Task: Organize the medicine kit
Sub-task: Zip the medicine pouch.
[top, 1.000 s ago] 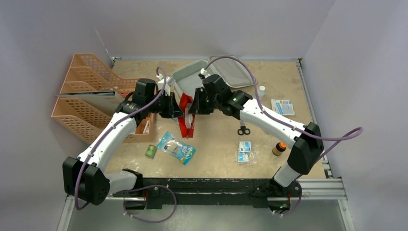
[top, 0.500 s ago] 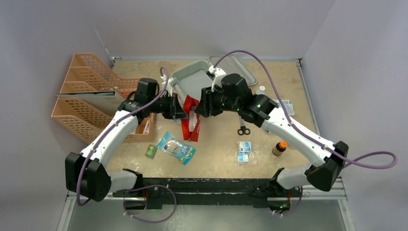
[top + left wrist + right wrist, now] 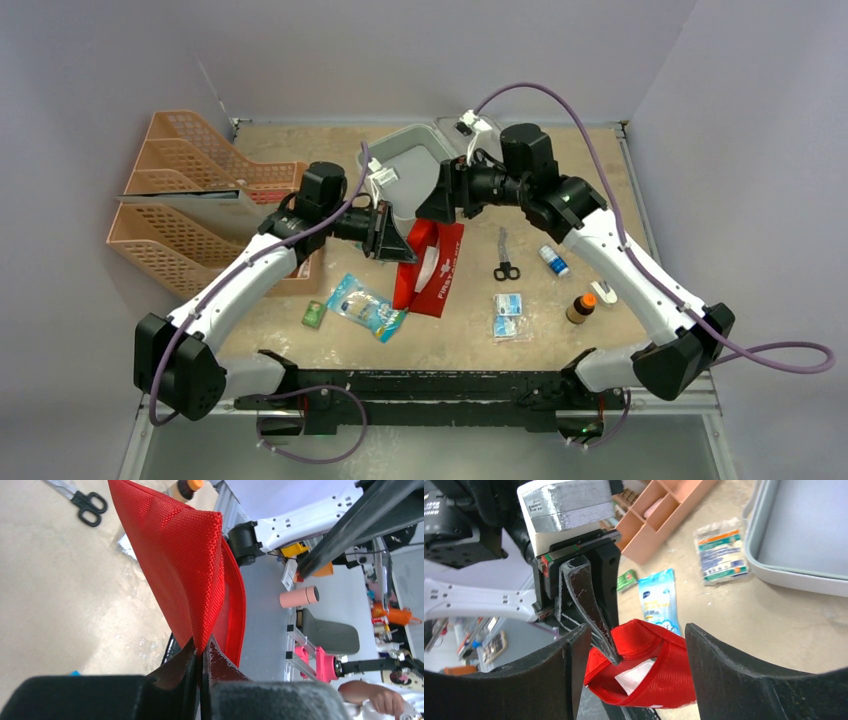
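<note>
Top external view gives us the pale grey-white rounded hard plastic medicine kit (image 3: pixel 398 165) lying open at the back middle of the sandy worktop (image 3: pixel 460 342), and the part of its inside that shows holds nothing. Just in front of it is the flat red fabric pouch with white lettering (image 3: pixel 432 268), held up by one edge between the two arms; we cannot tell whether its lower end rests on the worktop. The left jaws are pressed together on a fold of the pouch's edge, clearest in the left wrist view, where the red weave runs straight into the closed tips. The right jaws are spread wide, one on either side of the pouch's top without pinching it, so only the left side carries it. We judge the job to be at an early stage: the supplies lie scattered on the worktop, among them black-handled scissors (image 3: pixel 506 268), a blue-and-white sachet pack (image 3: pixel 367 306), a small green packet (image 3: pixel 314 315), a clear bag of blue-and-white packets (image 3: pixel 509 316), an amber bottle with an orange cap (image 3: pixel 579 308) and a little white bottle with a blue label (image 3: pixel 552 261). What is left, as we read it, is stowing the pouch, gathering these into the kit and closing it.
</note>
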